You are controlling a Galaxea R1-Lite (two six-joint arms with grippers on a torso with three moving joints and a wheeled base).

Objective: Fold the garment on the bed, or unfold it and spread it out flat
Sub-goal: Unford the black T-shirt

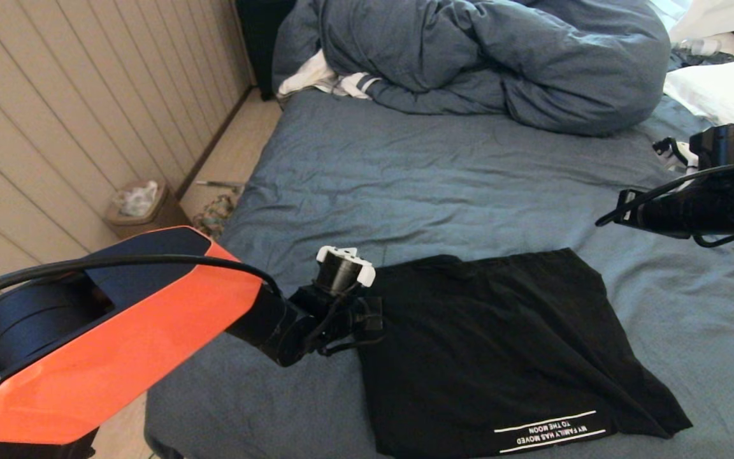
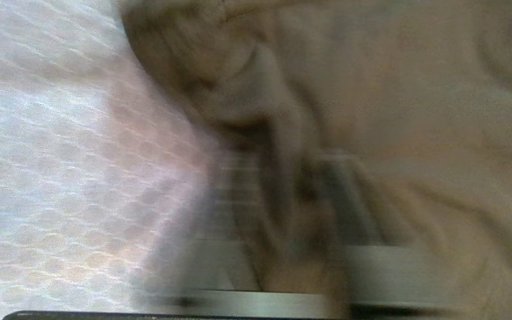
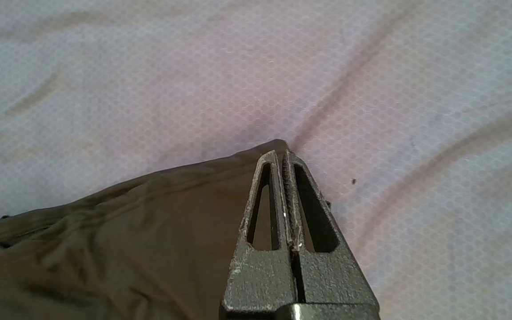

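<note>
Left gripper | at garment edge (grip blurred, can't tell) | right gripper closed, empty

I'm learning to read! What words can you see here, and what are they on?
"MY FAMILY HAS MOVED TO THE MOON": small white letters, upside down in the head view, between two white lines on the black shirt.
Nothing else here has words to read.

Beige panelled wall, pale wood floor
</note>
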